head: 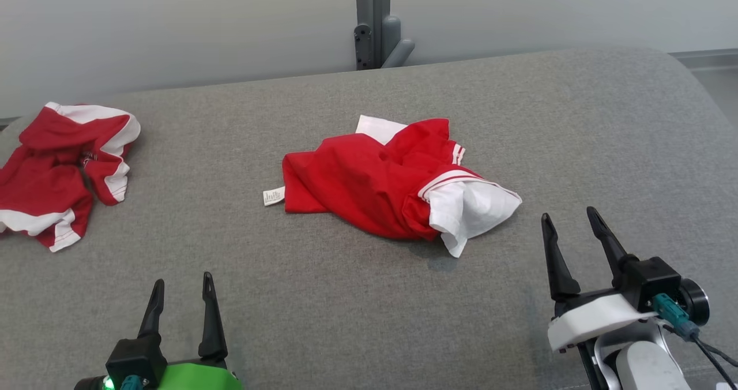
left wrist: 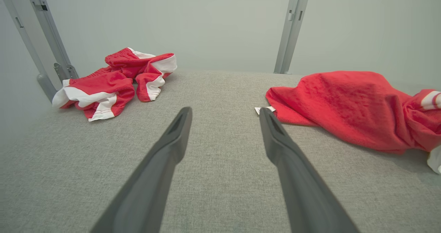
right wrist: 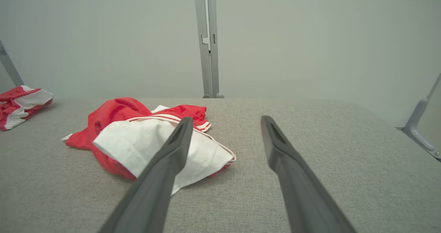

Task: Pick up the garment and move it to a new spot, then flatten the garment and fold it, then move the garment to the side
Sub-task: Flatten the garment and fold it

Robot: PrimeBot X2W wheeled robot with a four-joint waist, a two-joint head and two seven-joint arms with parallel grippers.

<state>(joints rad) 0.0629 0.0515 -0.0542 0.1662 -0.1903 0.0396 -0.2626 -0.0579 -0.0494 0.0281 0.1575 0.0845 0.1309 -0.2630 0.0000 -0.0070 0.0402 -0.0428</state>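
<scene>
A crumpled red garment (head: 380, 182) with white sleeves and striped trim lies in the middle of the grey padded surface (head: 346, 309), a small white label sticking out at its left. My left gripper (head: 183, 280) hovers open near the front edge, below and left of the garment. My right gripper (head: 568, 214) is open too, just right of the garment's white sleeve and apart from it. In the left wrist view the open gripper (left wrist: 224, 110) points past the garment (left wrist: 344, 105), which lies to its right. The right wrist view has its open gripper (right wrist: 226, 119) beside the garment (right wrist: 137, 143).
A second crumpled red and white garment (head: 63, 171) lies at the surface's far left edge (left wrist: 113, 81) (right wrist: 20, 102). A grey metal post (head: 373, 21) stands behind the surface against a pale wall. A metal bracket (right wrist: 418, 129) sits off the right side.
</scene>
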